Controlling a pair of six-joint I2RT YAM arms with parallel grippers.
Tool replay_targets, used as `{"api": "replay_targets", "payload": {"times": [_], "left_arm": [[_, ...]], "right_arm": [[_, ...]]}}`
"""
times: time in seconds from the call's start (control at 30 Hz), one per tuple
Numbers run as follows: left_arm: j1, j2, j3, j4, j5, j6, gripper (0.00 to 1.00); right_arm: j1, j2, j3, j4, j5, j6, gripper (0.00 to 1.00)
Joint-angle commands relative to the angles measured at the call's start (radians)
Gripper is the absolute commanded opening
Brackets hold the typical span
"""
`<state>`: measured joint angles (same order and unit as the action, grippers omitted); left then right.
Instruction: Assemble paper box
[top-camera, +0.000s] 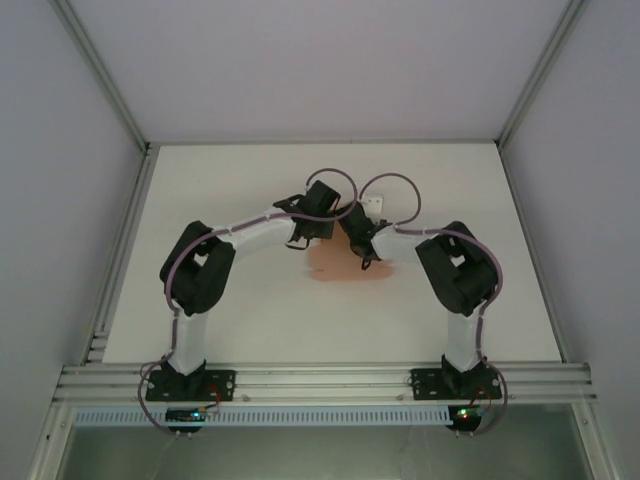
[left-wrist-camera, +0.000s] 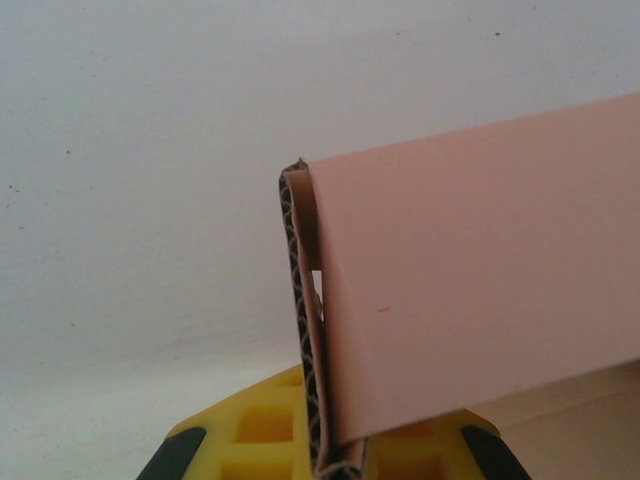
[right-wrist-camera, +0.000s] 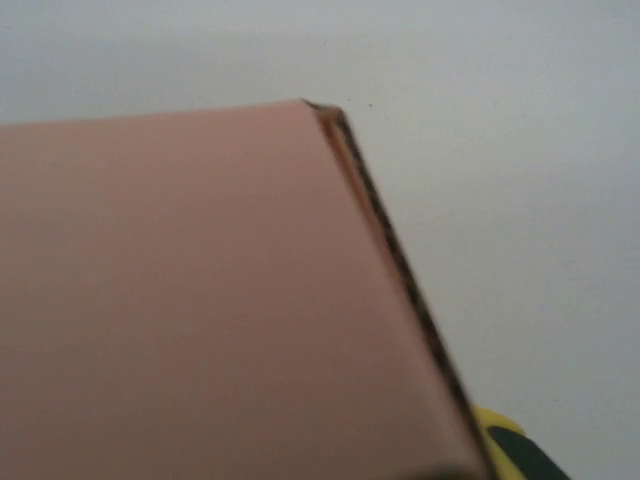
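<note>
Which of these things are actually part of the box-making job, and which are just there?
Part of the job:
- the pink paper box
- the left hand, at the box
- the right hand, at the box

Just there:
- the white table
- the metal rail along the near edge
- the enclosure wall

Left gripper (top-camera: 305, 238) and right gripper (top-camera: 360, 250) sit nose to nose at frame centre, over the upper edge of the pink paper box (top-camera: 335, 270) on the bench (top-camera: 200, 190).
</note>
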<state>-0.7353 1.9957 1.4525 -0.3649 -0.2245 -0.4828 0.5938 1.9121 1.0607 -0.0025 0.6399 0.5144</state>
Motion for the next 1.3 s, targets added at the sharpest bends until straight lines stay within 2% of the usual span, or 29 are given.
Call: {"api": "replay_targets", "payload": {"times": [0.0,0.13,0.27,0.37,0.43,0.53,0.63,0.73,0.83,0.9,1.0,1.07,1.13,1.23,1.27], "left_arm": [[0.011,0.042,-0.019,-0.191,-0.02,0.002,0.0],[0.01,0.041,-0.017,-0.192,-0.019,0.006,0.0],[0.01,0.041,-0.02,-0.192,-0.025,0.007,0.0],[0.01,0.043,-0.018,-0.192,-0.025,0.01,0.0],[0.01,0.041,-0.018,-0.192,-0.024,0.015,0.0],[0.01,0.041,-0.02,-0.192,-0.027,0.015,0.0],[0.011,0.04,-0.02,-0.192,-0.025,0.015,0.0],[0.01,0.038,-0.017,-0.192,-0.028,0.016,0.0],[0.011,0.035,-0.015,-0.191,-0.029,0.015,0.0],[0.01,0.034,-0.017,-0.192,-0.032,0.013,0.0],[0.01,0.029,-0.024,-0.192,-0.04,0.011,0.0],[0.01,0.029,-0.024,-0.192,-0.042,0.014,0.0],[0.01,0.031,-0.022,-0.192,-0.041,0.019,0.0],[0.01,0.031,-0.023,-0.192,-0.043,0.028,0.0],[0.011,0.028,-0.026,-0.188,-0.045,0.031,0.0]], "right_arm": [[-0.062,0.002,-0.087,-0.033,-0.104,-0.05,0.25],[-0.062,-0.028,-0.094,-0.071,-0.105,-0.054,0.28],[-0.077,-0.048,-0.111,-0.065,-0.208,-0.051,0.35],[-0.087,-0.055,-0.13,-0.032,-0.296,-0.052,0.34],[-0.093,-0.053,-0.13,-0.033,-0.299,-0.053,0.3],[-0.094,-0.042,-0.11,-0.075,-0.258,-0.05,0.23],[-0.093,-0.033,-0.091,-0.123,-0.206,-0.025,0.1],[-0.09,-0.023,-0.079,-0.147,-0.162,-0.009,0.02],[-0.076,-0.005,-0.047,-0.196,-0.112,0.049,0.0],[-0.064,0.008,-0.024,-0.22,-0.023,0.072,0.0],[-0.052,0.003,-0.018,-0.223,0.001,0.064,0.0],[-0.068,-0.021,-0.044,-0.157,-0.086,0.027,0.09],[-0.085,-0.062,-0.094,-0.051,-0.204,-0.003,0.24],[-0.098,-0.123,-0.135,0.049,-0.367,-0.073,0.56],[-0.101,-0.145,-0.138,0.067,-0.429,-0.118,0.62]]}}
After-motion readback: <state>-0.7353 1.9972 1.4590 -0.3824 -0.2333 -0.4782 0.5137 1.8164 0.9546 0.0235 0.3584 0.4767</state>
